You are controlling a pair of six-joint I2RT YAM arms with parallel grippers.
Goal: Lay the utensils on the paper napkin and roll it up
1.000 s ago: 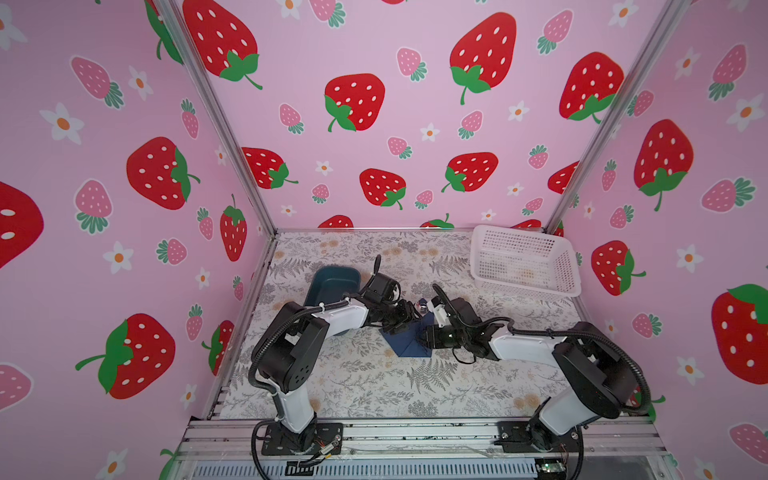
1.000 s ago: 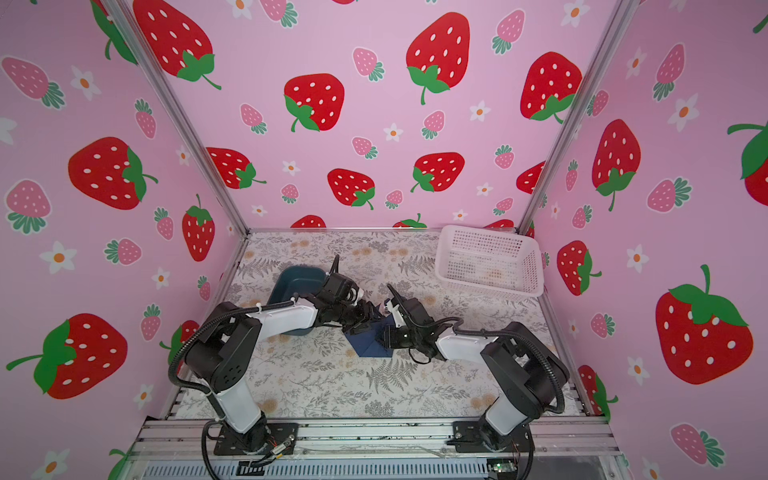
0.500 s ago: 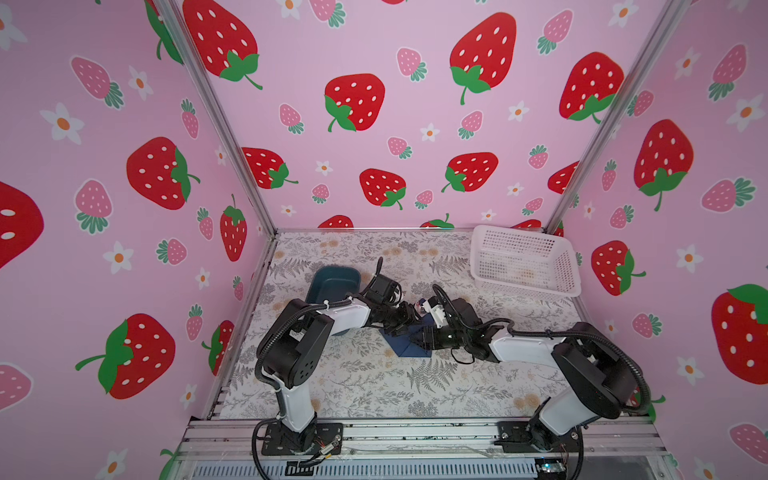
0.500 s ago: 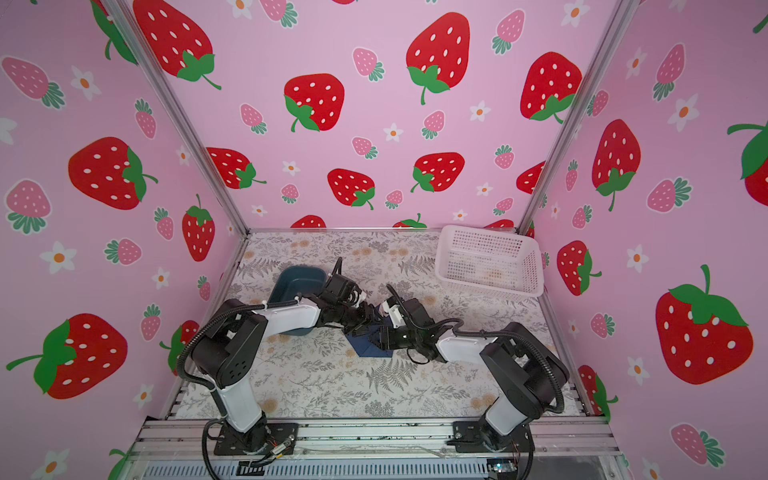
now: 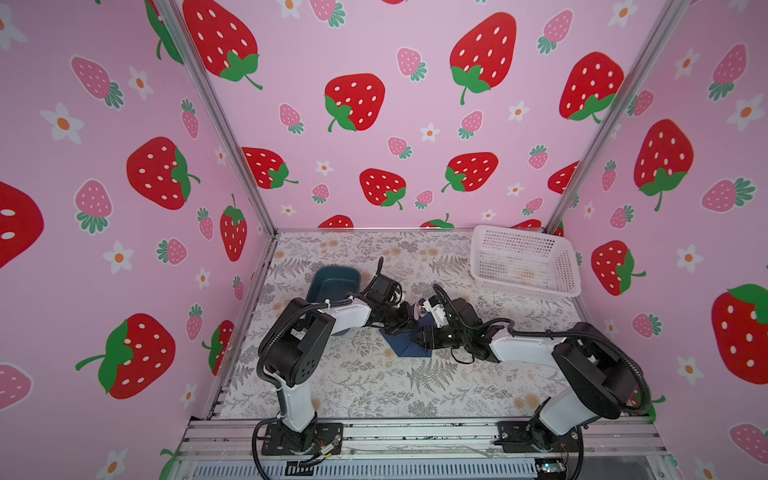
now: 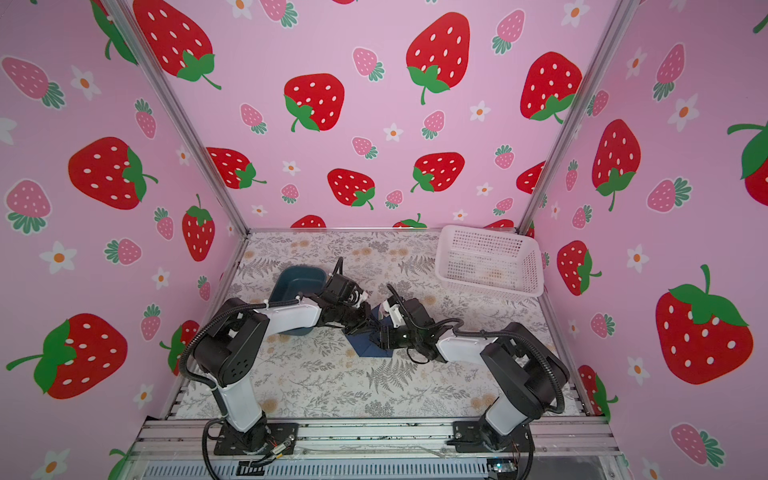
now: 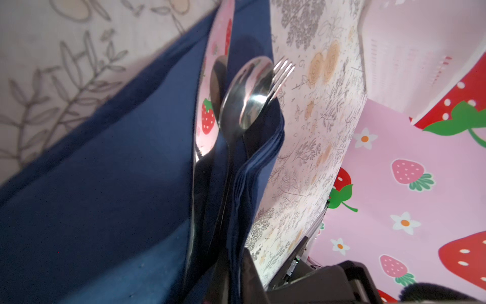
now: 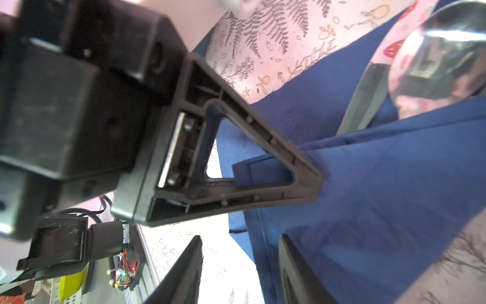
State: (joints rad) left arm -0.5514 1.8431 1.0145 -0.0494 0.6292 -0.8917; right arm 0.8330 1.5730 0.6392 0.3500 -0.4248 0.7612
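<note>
One fold already lies over spoon (image 7: 247,97) and fork (image 7: 282,69)
Left gripper (image 5: 397,328) just nipped the paper napkin (image 5: 405,351); right gripper (image 8: 240,238) half-open, rolling can start

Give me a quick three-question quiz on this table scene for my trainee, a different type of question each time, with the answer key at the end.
1. True or false: the spoon lies on the napkin.
2. What stands at the back right corner of the table? A) a red mug B) a white basket C) a plate
3. Which utensil's prongs stick out past the napkin's edge?

Key: 1 true; 2 B; 3 the fork.
</note>
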